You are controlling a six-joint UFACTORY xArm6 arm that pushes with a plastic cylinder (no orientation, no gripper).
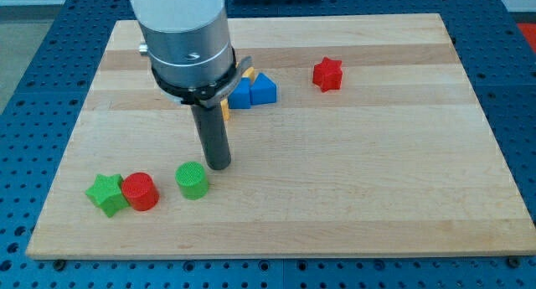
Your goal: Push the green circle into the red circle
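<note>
The green circle sits on the wooden board at the lower left. The red circle lies a short gap to its left, touching a green star. My tip rests on the board just to the upper right of the green circle, close to it but with a small gap showing.
Two blue blocks sit together near the top middle, with a yellow block mostly hidden behind the arm. A red star lies at the upper right. The arm's large silver body covers the upper left.
</note>
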